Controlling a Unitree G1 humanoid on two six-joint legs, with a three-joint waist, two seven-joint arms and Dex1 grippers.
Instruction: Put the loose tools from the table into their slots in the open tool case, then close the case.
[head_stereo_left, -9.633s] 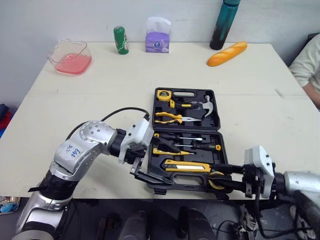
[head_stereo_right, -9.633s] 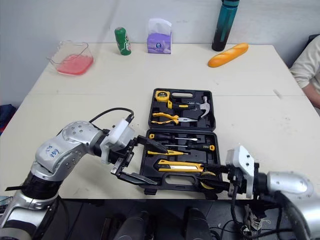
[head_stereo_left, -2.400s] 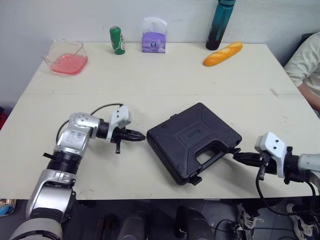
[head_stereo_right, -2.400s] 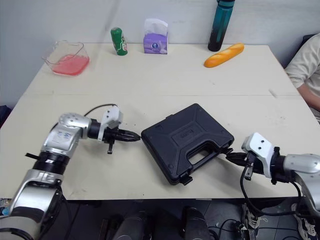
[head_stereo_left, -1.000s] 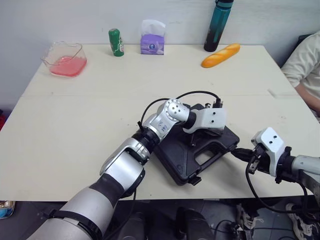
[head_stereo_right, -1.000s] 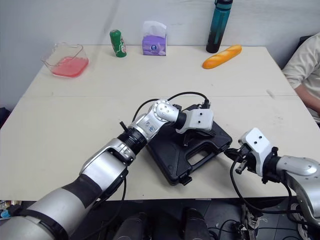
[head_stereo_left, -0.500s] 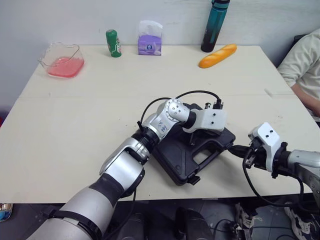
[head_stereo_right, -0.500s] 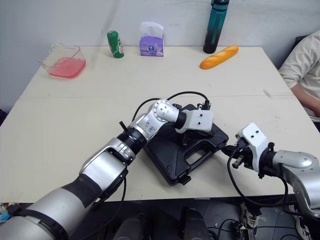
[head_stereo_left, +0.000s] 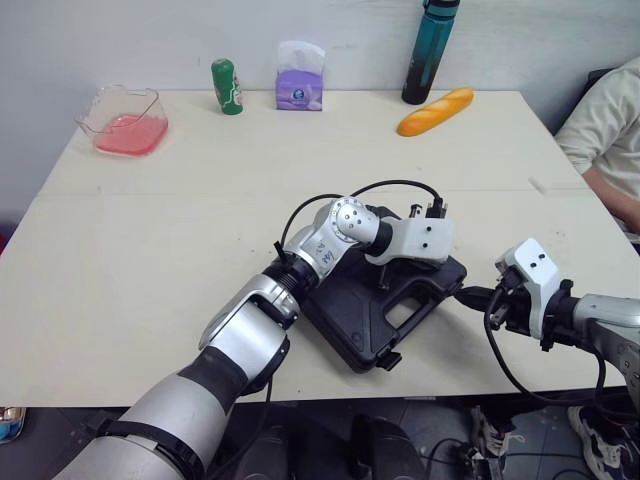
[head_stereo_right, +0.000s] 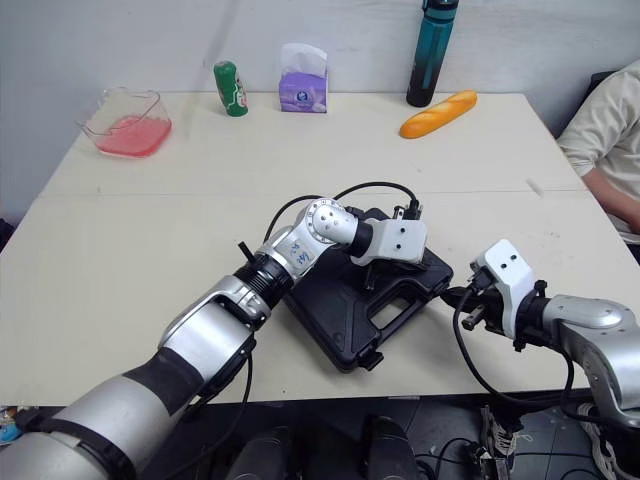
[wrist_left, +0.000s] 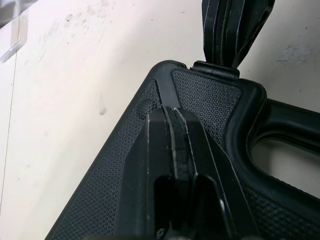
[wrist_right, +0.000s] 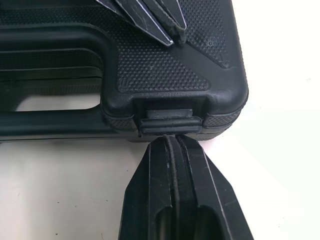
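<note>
Beige table (head_stereo_left: 150, 250) | black tool case (head_stereo_left: 350, 312) closed | left gripper (wrist_left: 170, 114) pinched together on lid (wrist_left: 205, 92) | right gripper (wrist_right: 170, 143) pinched together at latch (wrist_right: 170, 123)

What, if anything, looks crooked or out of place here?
Only the black case: it lies closed but skewed, its edges at a slant to the edges of the table. Nothing looks spilled or broken.

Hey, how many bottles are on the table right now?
2. A small green bottle stands at the far edge of the table, left of the purple tissue pack. A tall teal bottle stands further right, behind the bread loaf.
</note>
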